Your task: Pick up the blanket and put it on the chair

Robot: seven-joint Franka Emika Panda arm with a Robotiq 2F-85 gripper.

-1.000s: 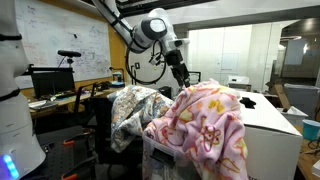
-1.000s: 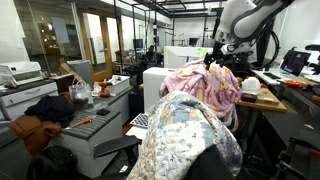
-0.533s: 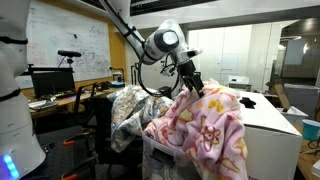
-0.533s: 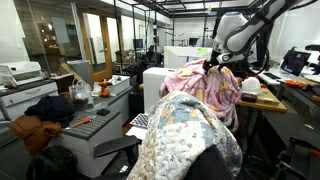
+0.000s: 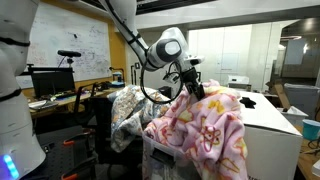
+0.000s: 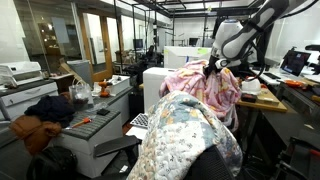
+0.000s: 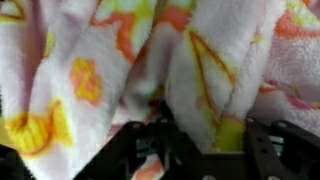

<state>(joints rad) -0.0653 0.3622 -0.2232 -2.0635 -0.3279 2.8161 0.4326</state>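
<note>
The pink blanket (image 5: 205, 125) with yellow and orange shapes lies heaped over a clear plastic bin (image 5: 272, 132); it also shows as a pink mound (image 6: 205, 92). My gripper (image 5: 197, 92) comes down from above onto the heap's top (image 6: 212, 68). In the wrist view the blanket (image 7: 110, 60) fills the picture, and a white and yellow fold stands between the black fingers (image 7: 265, 150) of the gripper (image 7: 205, 140), pressed on both sides. The black chair (image 5: 101, 115) stands beside the bin, mostly covered (image 6: 208, 166).
A grey-and-white patterned cloth (image 5: 135, 108) hangs over the chair's back (image 6: 180, 130). A desk with a monitor (image 5: 50, 80) stands behind. A low counter with tools and a brown bag (image 6: 38, 128) runs along one side. Desks with clutter (image 6: 270, 95) flank the bin.
The arm has come down onto the top of the blanket heap. The jaws have narrowed from wide open onto a fold of the blanket.
</note>
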